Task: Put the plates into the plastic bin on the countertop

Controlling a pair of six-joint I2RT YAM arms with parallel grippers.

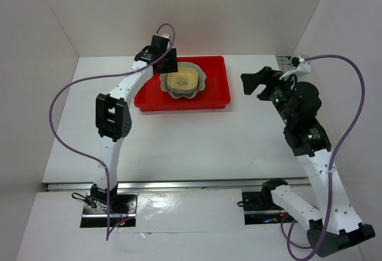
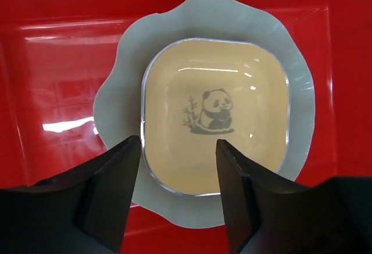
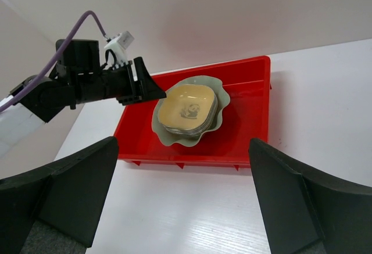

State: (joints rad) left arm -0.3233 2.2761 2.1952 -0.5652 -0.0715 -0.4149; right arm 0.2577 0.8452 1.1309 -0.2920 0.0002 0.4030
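1. Two pincers are seen: the left pincer (image 2: 177,142) is held over the red bin (image 1: 216,102), jaws apart, gripping nothing; the right pincer (image 3: 182,141) is held right of the bin, spread wide and empty.
2. Inside the bin one pale-green dish (image 2: 116,94) is counted, topped by a stack whose number cannot be told, with a yellow panda dish (image 2: 215,167) uppermost.
3. One white table (image 1: 197,147) is enclosed by white walls (image 1: 179,10).
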